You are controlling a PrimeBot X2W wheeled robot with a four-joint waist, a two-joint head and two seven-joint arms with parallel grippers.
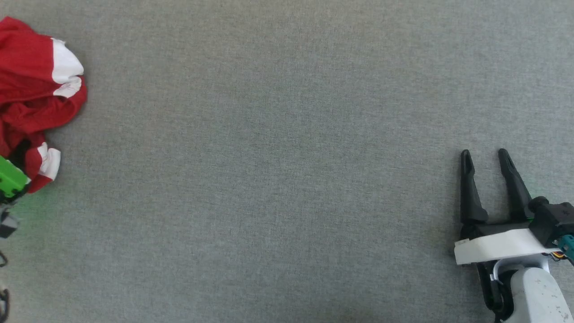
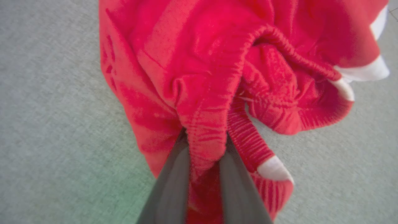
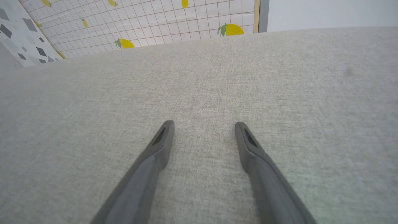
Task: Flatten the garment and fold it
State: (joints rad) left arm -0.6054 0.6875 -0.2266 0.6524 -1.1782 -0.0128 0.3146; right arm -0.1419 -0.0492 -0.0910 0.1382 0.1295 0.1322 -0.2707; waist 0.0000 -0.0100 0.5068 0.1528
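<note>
Over at the far left edge of the grey surface [image 1: 278, 188] lies the garment [image 1: 31, 89], a crumpled red heap with white trim showing. In the left wrist view the left gripper [image 2: 205, 137] has its two dark fingers [image 2: 174, 180] drawn in on a bunched fold of the red fabric, cloth pinched between them. Well apart at the lower right, the right gripper [image 1: 484, 154] hovers above bare surface, jaws spread wide and holding nothing.

The head camera looks straight down; the left wrist camera sits close over the garment [image 2: 202, 77] both share.
</note>
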